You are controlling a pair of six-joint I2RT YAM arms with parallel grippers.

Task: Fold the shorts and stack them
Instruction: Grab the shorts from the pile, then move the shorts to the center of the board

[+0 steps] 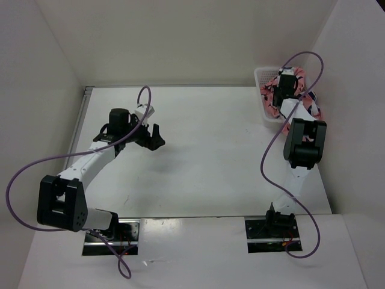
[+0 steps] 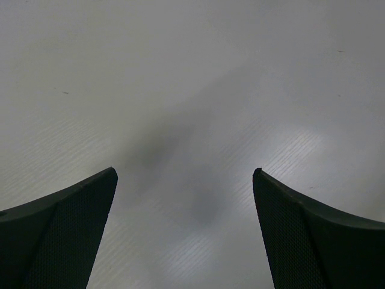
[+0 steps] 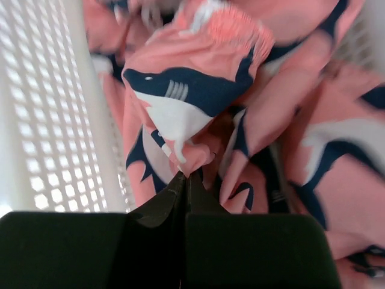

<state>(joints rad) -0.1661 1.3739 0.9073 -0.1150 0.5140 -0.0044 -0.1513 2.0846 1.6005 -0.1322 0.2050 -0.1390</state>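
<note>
Shorts point(image 3: 198, 90): bunched in the basket point(image 1: 263, 78), far right of the table point(image 1: 210, 168); 0 folded, 0 stacked. Right gripper point(image 3: 185, 177): clenched on a fold of them. Left gripper point(image 2: 185, 174): jaws spread, nothing held.

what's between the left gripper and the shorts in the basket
Only bare white table, seen in the top view. Nothing lies between the left gripper and the shorts in the basket.
</note>
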